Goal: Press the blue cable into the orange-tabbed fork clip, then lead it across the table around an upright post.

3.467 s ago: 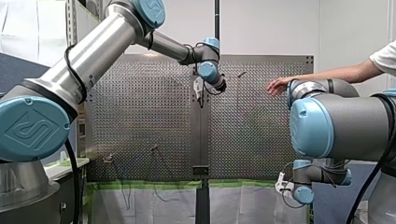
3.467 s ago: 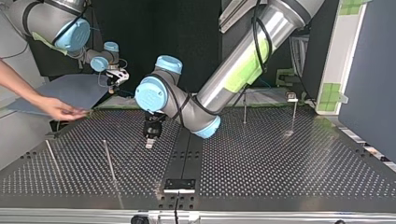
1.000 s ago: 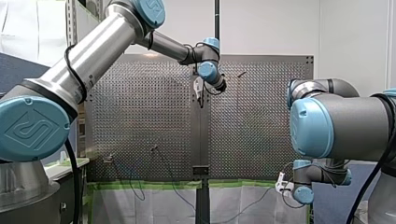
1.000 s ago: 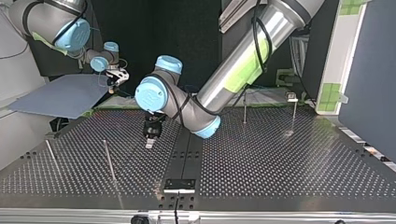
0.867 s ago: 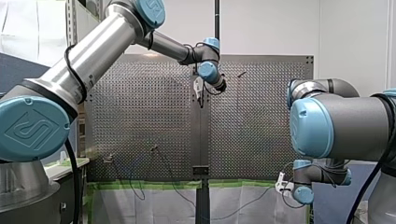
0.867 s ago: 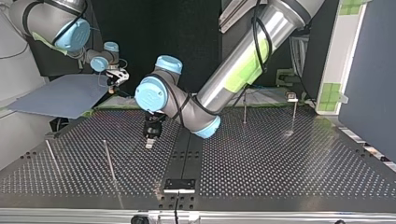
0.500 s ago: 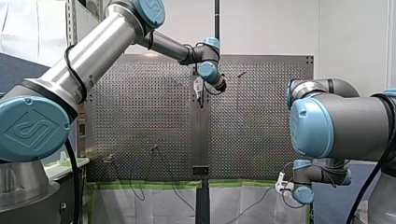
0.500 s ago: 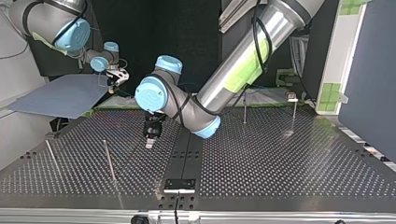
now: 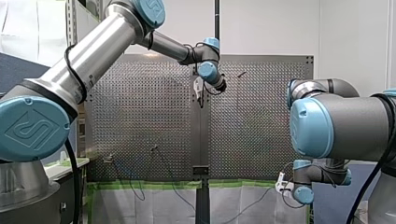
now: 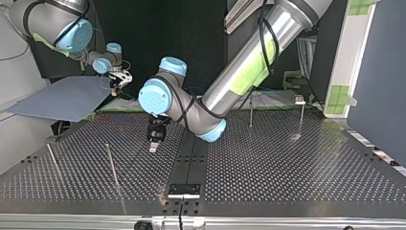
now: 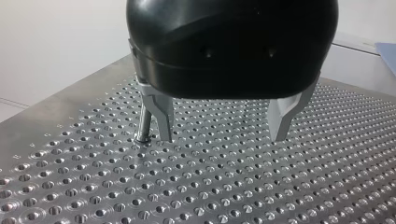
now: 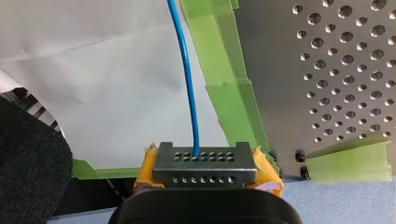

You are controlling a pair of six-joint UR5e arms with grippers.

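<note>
Two grippers: left gripper [image 11: 222, 137] spread wide, empty, just above table [image 11: 233, 186], post [image 11: 144, 123] beside one finger [image 11: 161, 116]; right gripper [image 12: 204, 165] clamped on blue cable [image 12: 187, 79], past table edge, beside green tape [image 12: 224, 93].

My left arm [image 9: 93, 51] came in from the lower left of the frame and reached to the upper middle, where my left gripper [image 9: 199, 91] hung over the perforated worktop [image 9: 252, 130]. My right arm [image 9: 336, 126] filled the right side, its blue-capped joint large in the foreground, with my right gripper [image 9: 280, 183] low at the lower right, off the worktop's near edge. Green tape [image 9: 140, 185] ran along that edge, above a white sheet [image 9: 159, 207]. A thin cable [image 9: 254, 198] sagged across the sheet and rose towards my right gripper. A short post [image 9: 154, 149] stood at the worktop's lower left.
</note>
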